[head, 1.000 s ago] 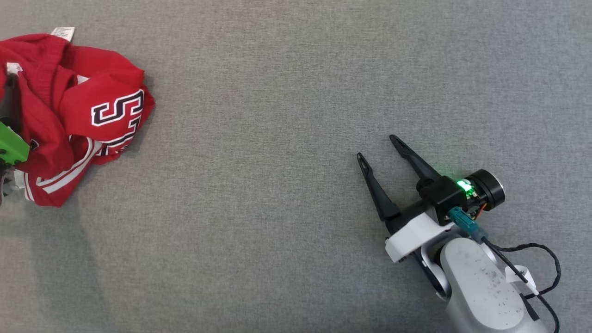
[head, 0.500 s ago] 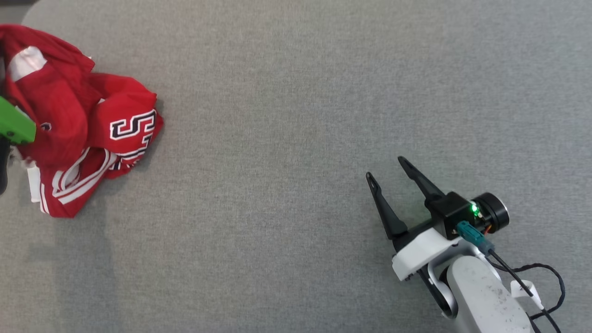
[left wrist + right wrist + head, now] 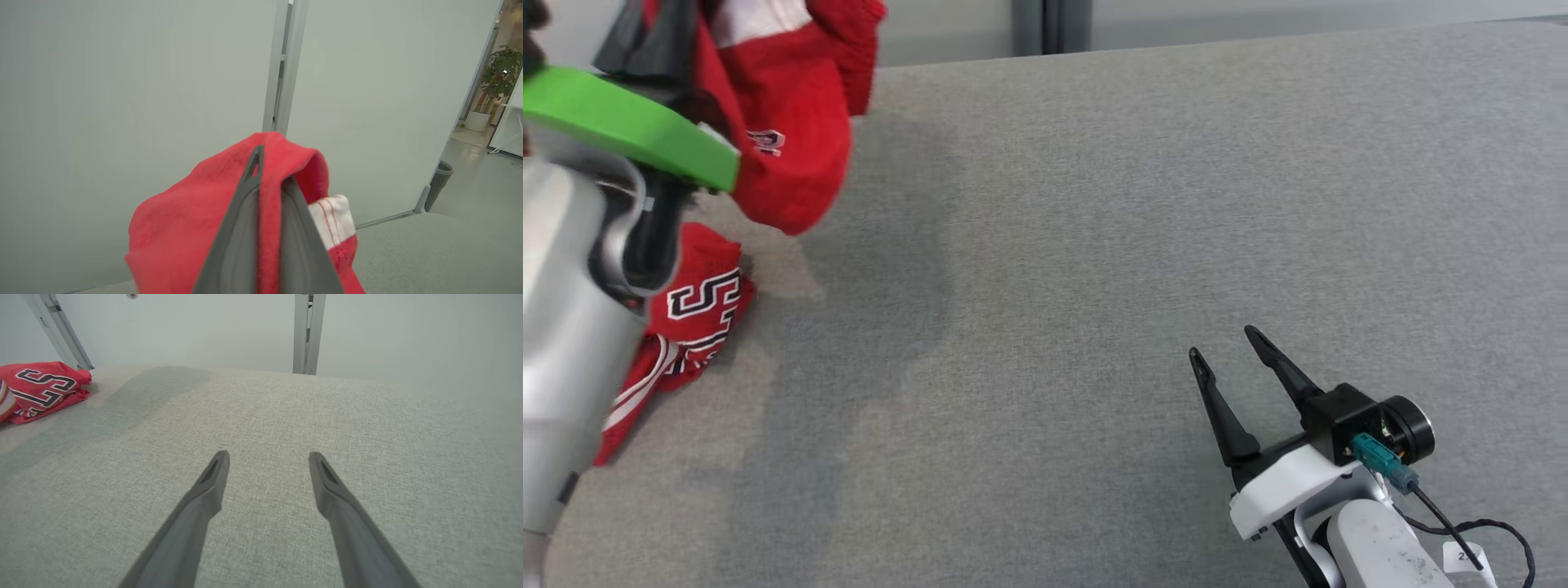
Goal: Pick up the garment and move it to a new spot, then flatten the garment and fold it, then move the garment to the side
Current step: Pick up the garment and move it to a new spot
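1. Left gripper (image 3: 271, 171): the two dark fingers are clamped tight on a fold of the red garment (image 3: 792, 163). The cloth is pinched between them and spills over both sides.
2. Garment, upper part: it hangs from that grip, clear above the grey table (image 3: 1094, 245), over the table's far left edge.
3. Garment, lower part: bunched and resting on the table's left side, touching the surface. White-and-black lettering and white stripes face up.
4. A white patch with red stripes shows just beside the gripped fold.
5. Right gripper (image 3: 1223, 343): fingers spread wide with nothing between them. It is low over the table's near right area, fingertips pointing toward the table's far edge, well apart from the garment.
6. A green band (image 3: 621, 122) sits on the left wrist, above the table's left side.
7. Pale wall panels (image 3: 122, 81) stand behind the table's far edge.
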